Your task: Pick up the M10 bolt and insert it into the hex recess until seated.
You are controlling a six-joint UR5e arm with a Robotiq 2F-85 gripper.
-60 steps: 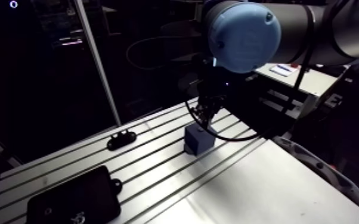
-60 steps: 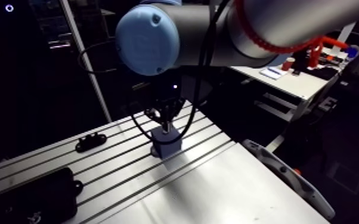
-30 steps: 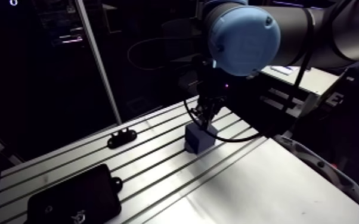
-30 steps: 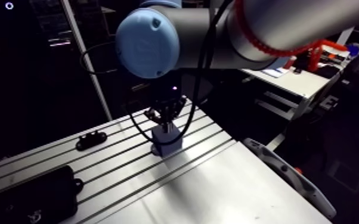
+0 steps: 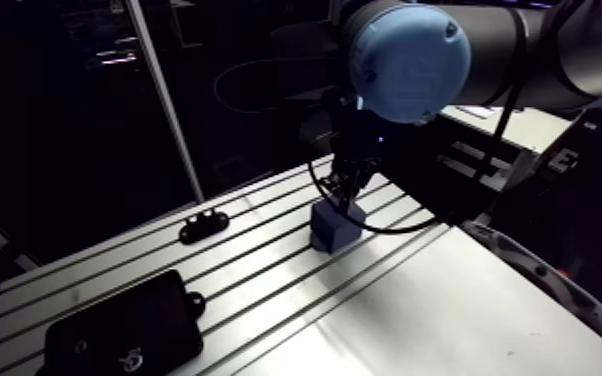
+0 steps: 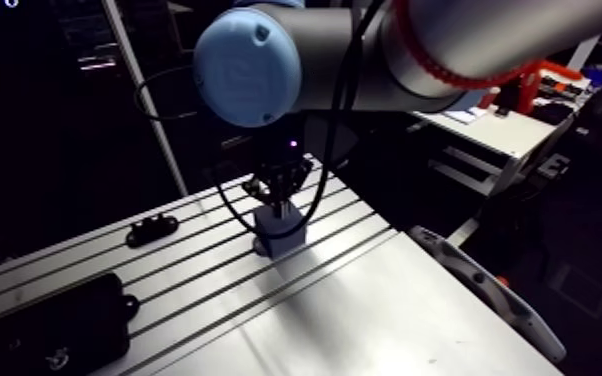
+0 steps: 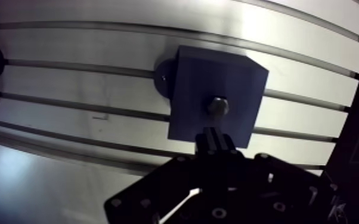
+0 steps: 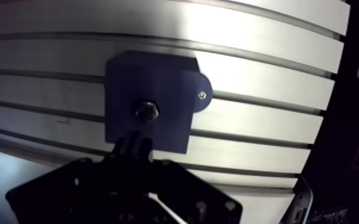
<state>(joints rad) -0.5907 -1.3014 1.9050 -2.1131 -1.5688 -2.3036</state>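
Note:
A blue block (image 7: 216,95) stands on the slotted table (image 7: 86,77), with a round mounting ear (image 8: 201,94) on one side. A metal bolt (image 7: 219,106) is at the middle of the block's top face, its hexagonal end showing (image 8: 147,111). My gripper (image 7: 217,141) hangs just above the block with its two dark fingers closed, their tips gripping the bolt. I hold the bolt by its shank between the fingers, hex head down. In the arm view the gripper (image 5: 343,190) comes straight down onto the block (image 5: 335,228).
A small black bracket (image 5: 203,227) lies on the table left of the block. A flat black case (image 5: 125,335) rests near the table's front left corner. A smooth metal sheet (image 5: 445,310) covers the table's right part.

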